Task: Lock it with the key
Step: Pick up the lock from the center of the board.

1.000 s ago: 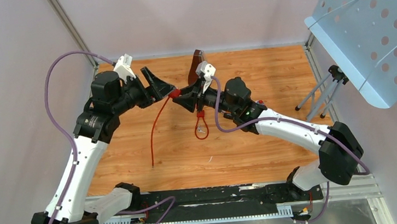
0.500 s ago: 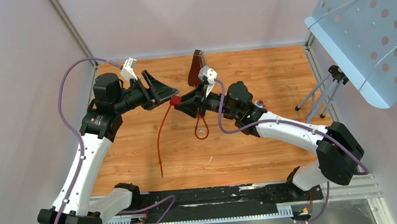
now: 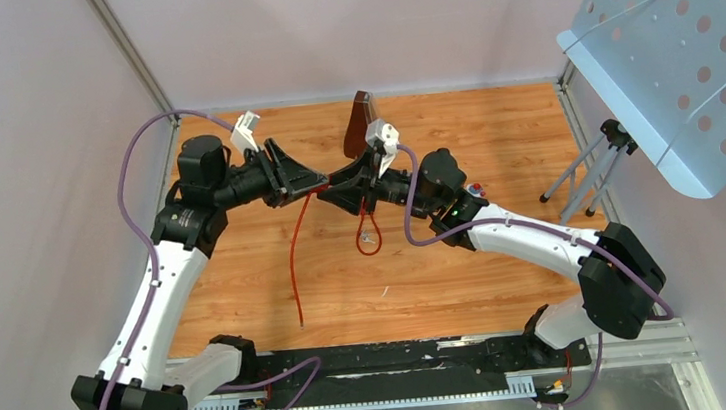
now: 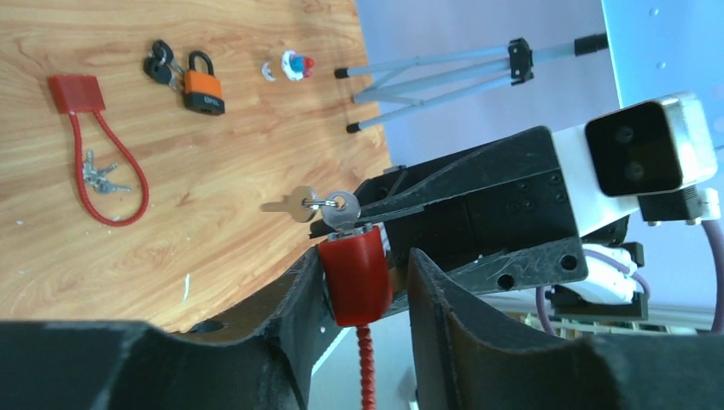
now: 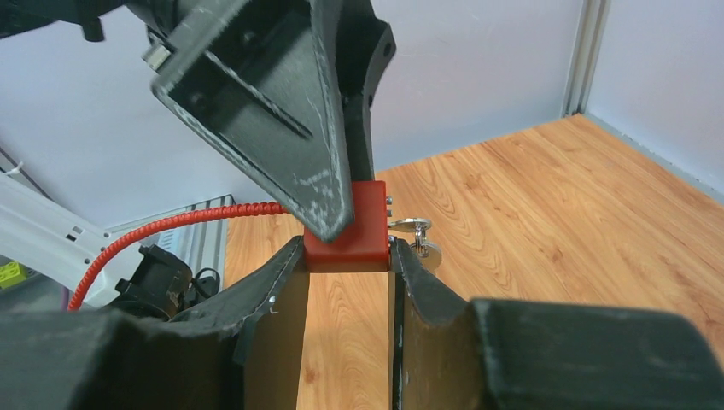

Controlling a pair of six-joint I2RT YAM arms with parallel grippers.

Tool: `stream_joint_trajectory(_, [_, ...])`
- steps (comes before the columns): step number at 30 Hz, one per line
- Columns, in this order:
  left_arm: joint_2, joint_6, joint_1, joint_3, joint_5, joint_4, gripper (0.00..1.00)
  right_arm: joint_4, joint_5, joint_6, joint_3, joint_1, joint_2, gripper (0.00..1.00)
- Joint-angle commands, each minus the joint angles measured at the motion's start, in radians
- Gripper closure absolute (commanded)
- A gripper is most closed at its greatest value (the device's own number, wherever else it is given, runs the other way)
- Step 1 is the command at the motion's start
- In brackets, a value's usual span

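Red lock [image 4: 354,278], key [image 4: 340,207] in it, in right hand

Left arm: stretched in from the left of the red cable lock [image 3: 314,182], wrist rolled.
Left gripper [image 4: 359,282]: jaws flank the lock; grip on one side unclear.
Right arm: elbow bent, reaching from the lock's right.
Right gripper [image 5: 348,256]: fingers [image 5: 286,282] pressed against both lock sides.

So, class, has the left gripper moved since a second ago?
Yes. The left gripper slid slightly right and nearer, judged against the brown block.
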Motion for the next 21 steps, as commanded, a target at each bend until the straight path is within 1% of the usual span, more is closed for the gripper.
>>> stream_joint_trajectory(1, [0.003, -0.018, 0.009, -0.019, 0.094, 0.048, 0.55, 0.11, -0.065, -0.01, -0.001, -0.001, -0.003, 0.95])
stream_joint_trajectory(4, [0.011, -0.031, 0.032, -0.032, 0.169, 0.073, 0.59, 0.119, -0.115, -0.024, -0.007, -0.004, -0.002, 0.95])
stream_joint_trajectory(5, [0.012, -0.032, 0.053, -0.033, 0.202, 0.074, 0.63, 0.117, -0.127, -0.027, -0.007, -0.003, -0.003, 0.96])
stream_joint_trajectory(7, [0.009, -0.027, 0.082, -0.036, 0.237, 0.069, 0.65, 0.116, -0.153, -0.03, -0.007, -0.005, -0.001, 0.96])
stream_joint_trajectory(10, [0.004, -0.032, 0.104, -0.041, 0.266, 0.075, 0.64, 0.113, -0.18, -0.032, -0.007, -0.007, 0.003, 0.96])
stream_joint_trajectory(14, [-0.001, -0.05, 0.106, -0.057, 0.284, 0.091, 0.59, 0.106, -0.192, -0.037, -0.004, -0.007, 0.008, 0.96])
stream_joint_trajectory(16, [-0.004, -0.053, 0.106, -0.061, 0.285, 0.087, 0.58, 0.098, -0.196, -0.041, 0.0, -0.009, 0.01, 0.96])
stream_joint_trajectory(21, [-0.008, -0.059, 0.106, -0.073, 0.296, 0.091, 0.61, 0.076, -0.211, -0.054, 0.011, -0.009, 0.02, 0.95])
